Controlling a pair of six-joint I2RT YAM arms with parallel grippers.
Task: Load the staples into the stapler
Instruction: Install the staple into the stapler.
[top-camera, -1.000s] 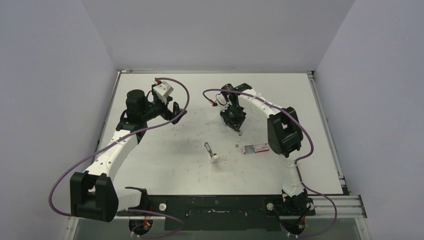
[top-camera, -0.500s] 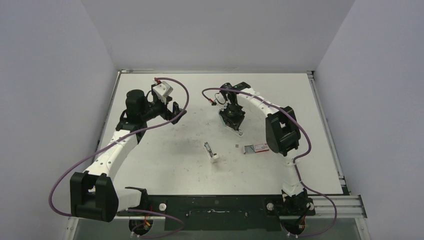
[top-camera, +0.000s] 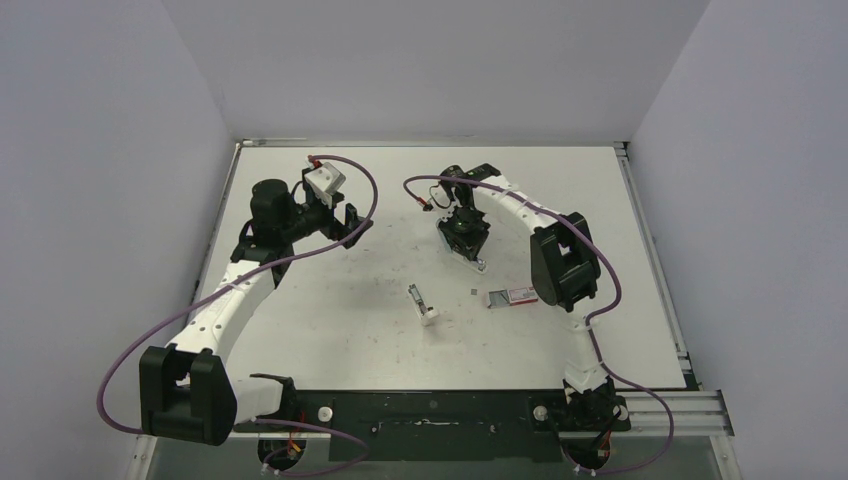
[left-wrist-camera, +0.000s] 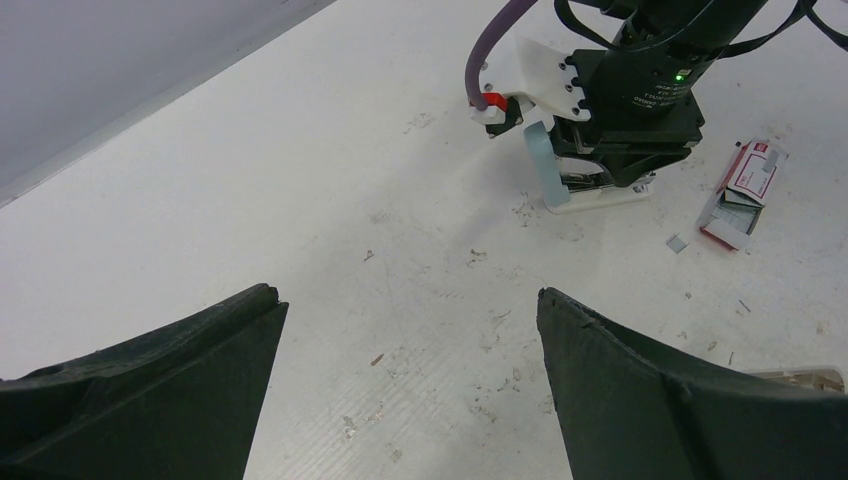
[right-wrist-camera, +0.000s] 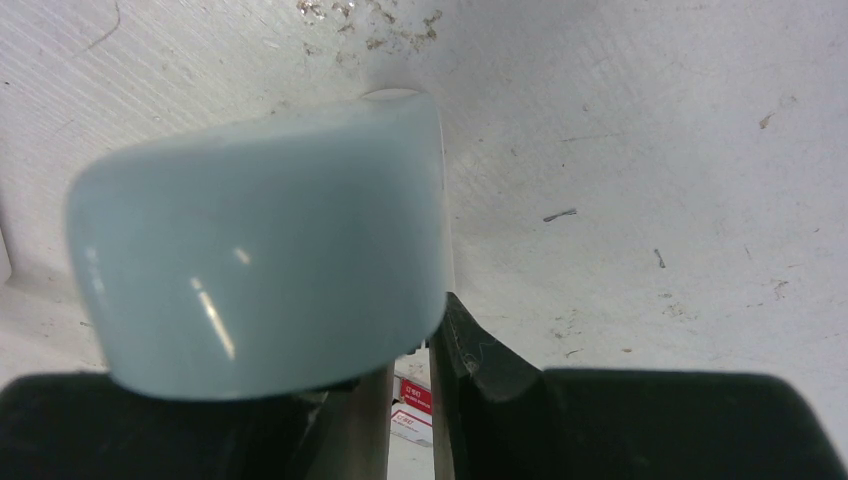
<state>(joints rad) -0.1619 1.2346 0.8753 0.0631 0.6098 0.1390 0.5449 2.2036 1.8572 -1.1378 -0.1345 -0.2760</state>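
Note:
My right gripper (top-camera: 466, 238) is shut on the stapler (top-camera: 474, 254), a small one with a pale blue lid and a white base, and holds it at the table. In the left wrist view the stapler (left-wrist-camera: 560, 180) sits under that gripper with its lid swung up. In the right wrist view the blue lid (right-wrist-camera: 260, 250) fills the space in front of my right gripper (right-wrist-camera: 405, 360). The red-and-white staple box (top-camera: 512, 296) lies open to the right, also seen in the left wrist view (left-wrist-camera: 745, 180). A tiny grey staple strip (top-camera: 473, 292) lies beside it. My left gripper (top-camera: 352, 222) is open and empty, well left of the stapler.
A small grey-and-white oblong part (top-camera: 423, 304) lies near the table's middle. The table (top-camera: 330, 320) is white and scuffed, with bits of debris. Grey walls stand close on three sides. Purple cables loop off both arms.
My right gripper has shifted slightly back and to the left with the stapler in it. The left arm has not moved.

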